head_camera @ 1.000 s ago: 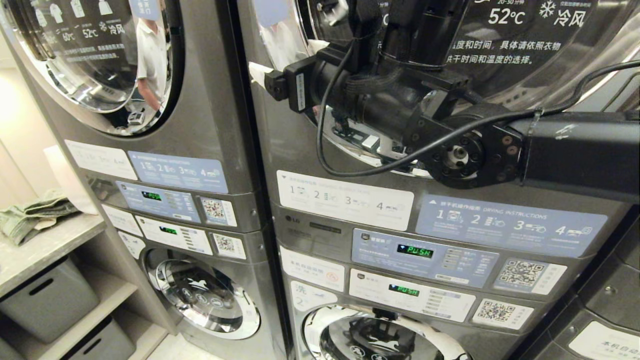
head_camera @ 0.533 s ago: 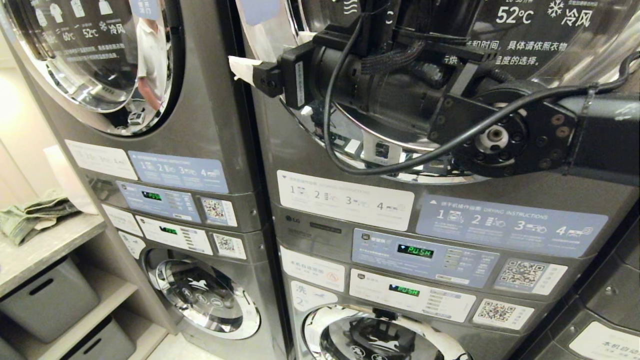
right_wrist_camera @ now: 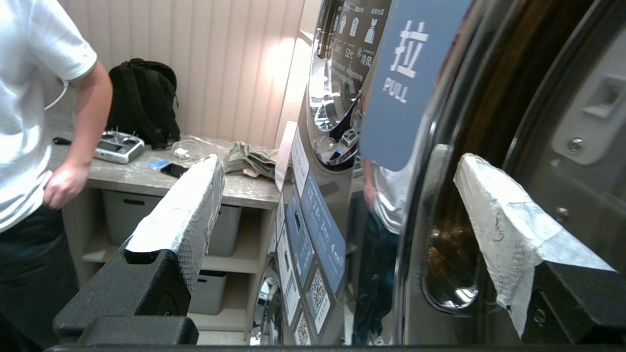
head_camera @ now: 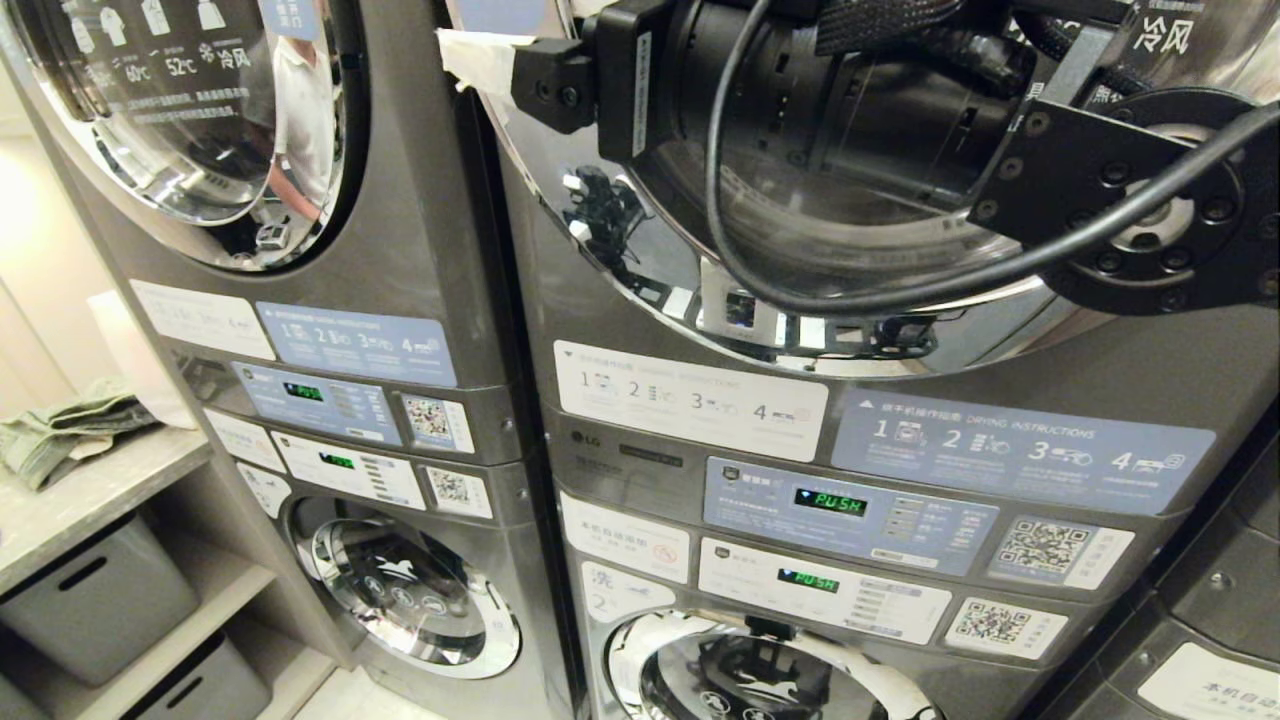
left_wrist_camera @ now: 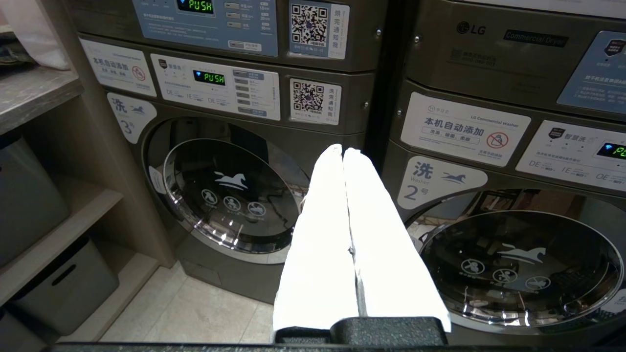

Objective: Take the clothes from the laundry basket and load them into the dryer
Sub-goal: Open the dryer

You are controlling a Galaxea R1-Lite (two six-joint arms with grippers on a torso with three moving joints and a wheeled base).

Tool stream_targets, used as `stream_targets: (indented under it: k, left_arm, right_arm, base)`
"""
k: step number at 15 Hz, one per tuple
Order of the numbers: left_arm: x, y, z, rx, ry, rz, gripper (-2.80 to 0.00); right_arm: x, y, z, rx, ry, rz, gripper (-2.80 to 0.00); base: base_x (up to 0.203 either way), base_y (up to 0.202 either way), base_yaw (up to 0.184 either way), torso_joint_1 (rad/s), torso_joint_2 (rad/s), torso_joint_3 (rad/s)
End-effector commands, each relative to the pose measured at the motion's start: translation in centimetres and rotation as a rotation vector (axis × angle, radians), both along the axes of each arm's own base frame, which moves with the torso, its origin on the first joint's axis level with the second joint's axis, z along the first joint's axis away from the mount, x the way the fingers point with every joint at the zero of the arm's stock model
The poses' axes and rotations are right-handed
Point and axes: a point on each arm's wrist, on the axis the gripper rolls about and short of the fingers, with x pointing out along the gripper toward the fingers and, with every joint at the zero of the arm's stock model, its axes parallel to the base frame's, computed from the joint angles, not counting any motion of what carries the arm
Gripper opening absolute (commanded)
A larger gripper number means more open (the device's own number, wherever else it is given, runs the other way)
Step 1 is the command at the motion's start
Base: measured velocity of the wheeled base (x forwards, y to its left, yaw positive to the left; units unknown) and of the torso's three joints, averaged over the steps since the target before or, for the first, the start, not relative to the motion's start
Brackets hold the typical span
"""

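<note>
Where the shelf [head_camera: 70,500] runs off the head view's left edge, a folded cloth [head_camera: 60,430] lies half cut off. The left gripper [left_wrist_camera: 342,156], seen only by its own camera, is pressed shut and empty before the lower washers [left_wrist_camera: 230,195]. The right gripper [right_wrist_camera: 337,205] gapes wide, empty, straddling the dryer door [head_camera: 850,300] edge; its arm [head_camera: 900,120] hides most of the glass. Grey baskets show under the counter.

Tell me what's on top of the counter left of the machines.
On the counter: a black backpack, a remote controller, a phone, a white cable and crumpled green clothes. A person and the right gripper cover the rest.
</note>
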Motion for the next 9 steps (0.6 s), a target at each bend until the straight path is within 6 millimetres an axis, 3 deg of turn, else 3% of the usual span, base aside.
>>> stream_targets:
  k: [1, 9]
  left_arm:
    - [0.0, 0.0, 0.0, -0.001, 0.0, 0.0, -2.8]
    - [0.0, 0.0, 0.0, -0.001, 0.002, 0.0, -2.8]
  right_arm:
    - [-0.6, -0.6, 0.6, 0.009, -0.011, 0.002, 0.0]
    - [-0.9, -0.8, -0.7, -0.047, 0.027, 0.037, 0.0]
  base:
    - [0.0, 0.0, 0.0, 0.0, 0.0, 0.0]
    - [0.0, 0.0, 0.0, 0.0, 0.0, 0.0]
